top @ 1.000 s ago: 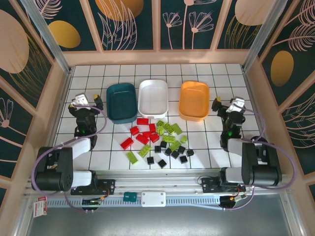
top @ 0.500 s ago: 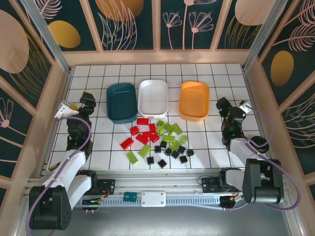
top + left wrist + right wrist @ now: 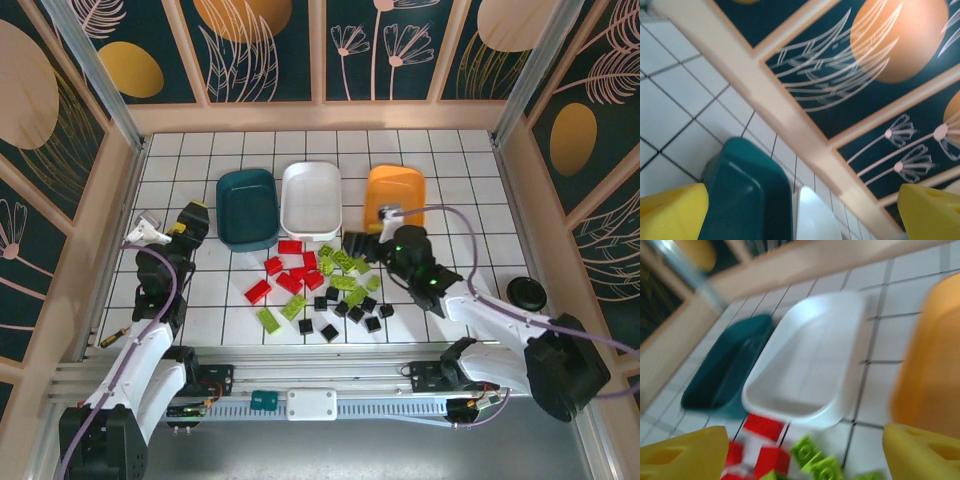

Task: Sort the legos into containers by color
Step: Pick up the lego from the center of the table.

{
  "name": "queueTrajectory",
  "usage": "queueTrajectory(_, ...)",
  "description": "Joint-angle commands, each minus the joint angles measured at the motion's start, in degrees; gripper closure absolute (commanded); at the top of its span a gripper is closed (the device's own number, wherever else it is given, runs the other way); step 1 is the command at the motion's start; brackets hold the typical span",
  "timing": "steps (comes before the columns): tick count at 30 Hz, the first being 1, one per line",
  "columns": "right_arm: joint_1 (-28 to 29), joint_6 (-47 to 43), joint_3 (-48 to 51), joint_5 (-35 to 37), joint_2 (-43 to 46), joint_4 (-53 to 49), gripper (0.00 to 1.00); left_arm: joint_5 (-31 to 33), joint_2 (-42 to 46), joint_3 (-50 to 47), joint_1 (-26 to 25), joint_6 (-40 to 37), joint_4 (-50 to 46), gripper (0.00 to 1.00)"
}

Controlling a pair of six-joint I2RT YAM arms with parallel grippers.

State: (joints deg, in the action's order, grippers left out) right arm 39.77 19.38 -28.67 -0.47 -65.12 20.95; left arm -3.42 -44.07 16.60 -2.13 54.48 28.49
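Note:
The legos lie loose on the tiled table in front of the containers: red ones [image 3: 290, 270], lime-green ones [image 3: 345, 272] and small black ones [image 3: 345, 310]. The containers stand in a row: a dark teal tray [image 3: 248, 205], a white tray [image 3: 311, 198] and an orange tray [image 3: 400, 190], all with nothing inside. My right gripper [image 3: 361, 246] hangs open over the green bricks, and its wrist view shows red bricks [image 3: 762, 426] and green bricks [image 3: 812, 457] between the yellow fingertips [image 3: 682, 455]. My left gripper [image 3: 192, 218] stands open left of the teal tray [image 3: 745, 195].
The right arm crosses the orange tray's front edge. A wall of dark teal panels in tan wooden frames [image 3: 320, 117] closes the back and both sides. A black round cap [image 3: 526, 293] lies at the right. Bare tiles lie left of the bricks and behind the trays.
My right arm has swung from the table's right side leftward to the brick pile, its jaws narrowing a little. My left arm has lifted and turned its gripper toward the teal tray.

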Motion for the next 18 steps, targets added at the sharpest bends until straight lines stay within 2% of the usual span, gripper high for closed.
queueTrajectory(1, 3.39, -6.51, -3.19, -0.53, -4.47, -4.28, 0.28, -7.87, 2.56, 0.66, 0.2, -1.04, -6.02, 0.08)
queueTrajectory(5, 6.35, -9.51, -6.55, -0.35, -10.23, -5.48, 0.28, -8.62, 5.11, 0.23, 0.2, -3.22, -10.5, 0.06)
queueTrajectory(7, 7.22, -10.31, -8.24, 0.02, -13.24, -6.09, 0.28, -9.32, 5.23, -0.12, 0.2, -3.82, -12.22, 0.01)
queueTrajectory(14, 8.51, -11.3, -11.93, 0.2, -21.53, -6.16, 0.37, -12.28, 3.22, -1.14, 0.23, -4.3, -12.6, 0.05)
queueTrajectory(18, 9.2, -11.71, -13.17, 0.9, -24.57, -6.86, 0.37, -13.57, 1.61, -0.6, 0.2, -4.48, -11.76, 0.05)
